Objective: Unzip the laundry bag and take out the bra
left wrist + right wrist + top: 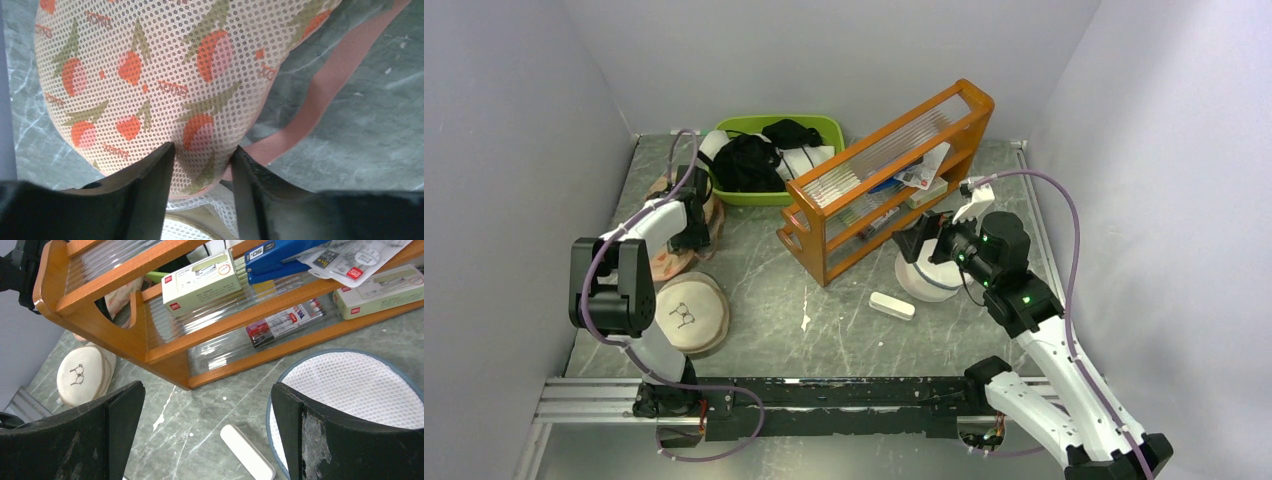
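Left wrist view: the bra fills most of the frame, peach fabric printed with orange fruit and green leaves; a pink woven band (pixel 325 85) runs off its rim over the table (pixel 360 150)
Left grip: the left gripper (pixel 203 150) is narrow, its black fingers (pixel 150 185) at the bra's near edge, with its fabric filling the gap between them
Right grip: the right gripper (pixel 205 390) is spread wide and holds nothing; it is near the white round bag (pixel 350 390) and the orange shelf (pixel 160 365), well apart from the laundry bag
Bag's place: in the top view it lies at the far left of the table, a round beige pouch nearer the arm bases, with the bra just beside the green tub (pixel 829 127) of black clothes (pixel 746 165)
Bra: the peach printed piece at the left gripper, already out of the bag
Handling: the bra looks light, soft and floppy; the fabric should stretch and bunch rather than slide, and it may snag; padded cups would spring back
Where to hold: grip the bra by its edge or strap
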Available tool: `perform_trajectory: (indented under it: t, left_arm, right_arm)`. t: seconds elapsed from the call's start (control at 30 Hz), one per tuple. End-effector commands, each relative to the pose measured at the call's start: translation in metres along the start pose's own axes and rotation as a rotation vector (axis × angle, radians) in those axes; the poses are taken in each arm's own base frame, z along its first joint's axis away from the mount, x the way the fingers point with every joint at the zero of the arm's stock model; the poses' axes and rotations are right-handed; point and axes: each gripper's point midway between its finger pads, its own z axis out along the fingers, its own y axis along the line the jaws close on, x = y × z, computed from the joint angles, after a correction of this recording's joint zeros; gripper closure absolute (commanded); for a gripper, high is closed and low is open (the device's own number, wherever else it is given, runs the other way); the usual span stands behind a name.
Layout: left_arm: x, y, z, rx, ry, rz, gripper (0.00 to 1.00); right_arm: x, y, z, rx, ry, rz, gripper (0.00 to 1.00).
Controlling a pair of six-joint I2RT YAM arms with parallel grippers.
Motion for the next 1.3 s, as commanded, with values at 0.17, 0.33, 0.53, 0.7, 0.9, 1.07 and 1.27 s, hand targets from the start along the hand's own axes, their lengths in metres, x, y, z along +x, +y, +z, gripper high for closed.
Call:
perform_trajectory:
  t: [0.17,0.33,0.53,0.7,0.9,1.07,1.27]
  left_arm:
    - [-0.061,0.005,-0.077,0.158,-0.267,-0.119,0.84]
    - [-0.082,0.003,-0.137,0.310,-0.373,-0.194,0.93]
    - [-0.077,-0.009,-0.205,0.554,-0.398,-0.314,0.93]
    - [-0.052,-0.035,-0.235,0.797,-0.343,-0.392,0.93]
    - [-0.006,-0.052,-0.221,0.856,-0.147,-0.404,0.93]
    - [0.012,-0.047,-0.210,0.819,-0.137,-0.388,0.93]
    - [0.018,-0.040,-0.212,0.791,-0.129,-0.385,0.93]
  right_arm:
    - [-0.001,0.007,0.001,-0.039,-0.001,0.021,0.00]
    - [-0.002,0.009,-0.002,-0.042,0.017,0.021,0.00]
    - [0.011,0.015,0.002,-0.095,0.051,0.024,0.00]
    - [0.033,0.040,0.010,-0.274,0.130,0.026,0.00]
    - [0.055,0.053,0.018,-0.366,0.202,0.058,0.00]
    - [0.073,0.062,0.025,-0.397,0.236,0.088,0.00]
    - [0.103,0.097,0.033,-0.459,0.316,0.080,0.00]
